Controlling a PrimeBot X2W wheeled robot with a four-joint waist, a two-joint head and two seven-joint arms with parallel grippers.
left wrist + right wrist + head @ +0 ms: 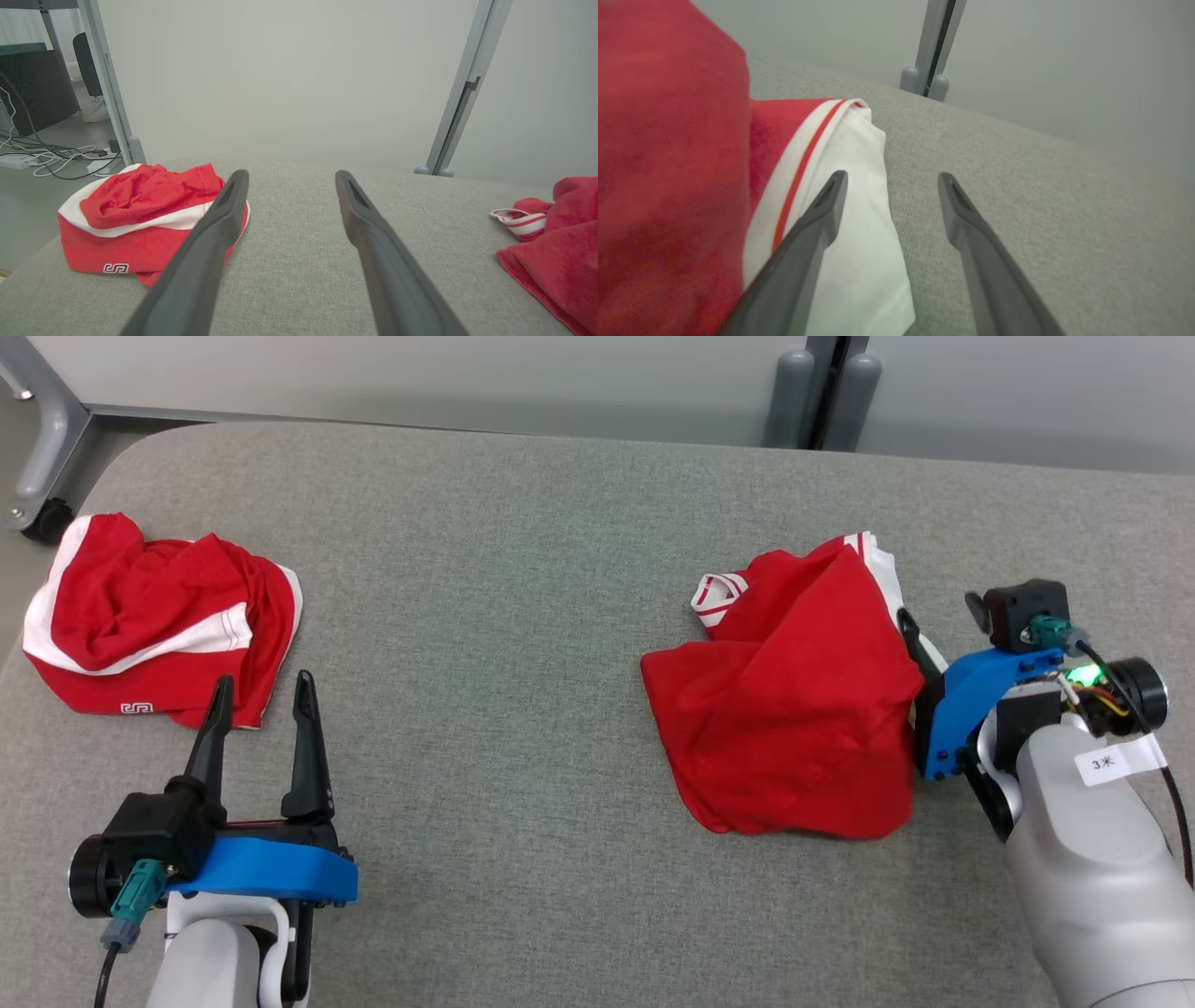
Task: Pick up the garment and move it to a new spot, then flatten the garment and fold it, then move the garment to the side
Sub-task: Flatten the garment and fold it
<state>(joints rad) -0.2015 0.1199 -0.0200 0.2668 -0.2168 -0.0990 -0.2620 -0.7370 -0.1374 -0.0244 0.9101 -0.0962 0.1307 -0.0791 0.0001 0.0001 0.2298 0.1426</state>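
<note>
Head view: we're at the start. Right garment (794, 709), left garment (159, 616) crumpled on the counter (513, 569), nothing folded. Left gripper (264, 679), right gripper (892, 177) spread wide, empty.

Grey fabric table (523, 569), floor cables (56, 157)

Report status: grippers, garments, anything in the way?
Left gripper open, by left garment. Right gripper open, at right garment, white edge. Both garments crumpled on table, neither held. No obstruction seen.
</note>
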